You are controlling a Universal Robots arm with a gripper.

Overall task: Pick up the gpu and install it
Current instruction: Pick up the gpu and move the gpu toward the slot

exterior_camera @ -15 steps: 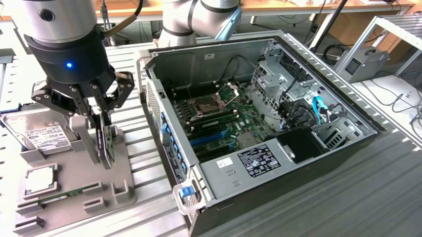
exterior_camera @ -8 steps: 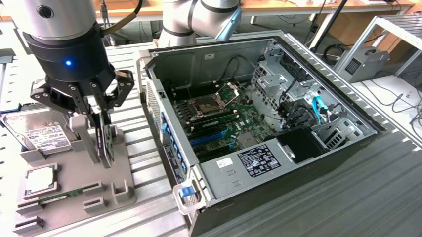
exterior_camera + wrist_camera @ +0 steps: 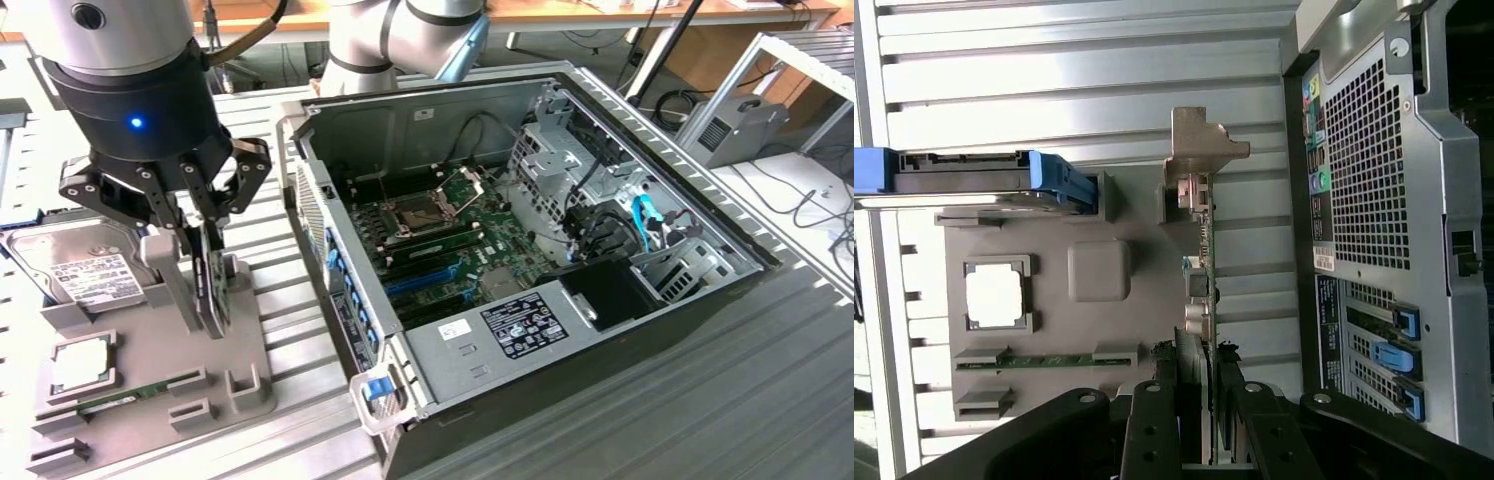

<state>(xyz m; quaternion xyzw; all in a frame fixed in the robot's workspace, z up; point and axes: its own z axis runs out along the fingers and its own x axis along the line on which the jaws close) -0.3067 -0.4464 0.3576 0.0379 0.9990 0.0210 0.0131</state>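
The gpu [image 3: 211, 290] hangs on edge in my gripper above the grey holder tray [image 3: 160, 370], dark face showing, beside the open computer case [image 3: 387, 130]. My gripper [image 3: 203, 250] reaches down from above, its two fingers pressed on either side of the card's upper part. In the wrist view the gpu [image 3: 1199, 200] appears edge-on, its silver end bracket at the far end and its near end pinched between my gripper [image 3: 1206, 390] fingers. The card's lower edge hangs clear of the tray's slot. The motherboard [image 3: 454, 250] lies exposed inside the case.
On the tray lie a hard drive [image 3: 80, 265] with a white label, a processor chip [image 3: 83, 362] and a narrow green memory stick [image 3: 127, 397]. The case's perforated rear wall [image 3: 1374, 200] stands close beside the card. A slatted metal table [image 3: 747, 400] carries everything.
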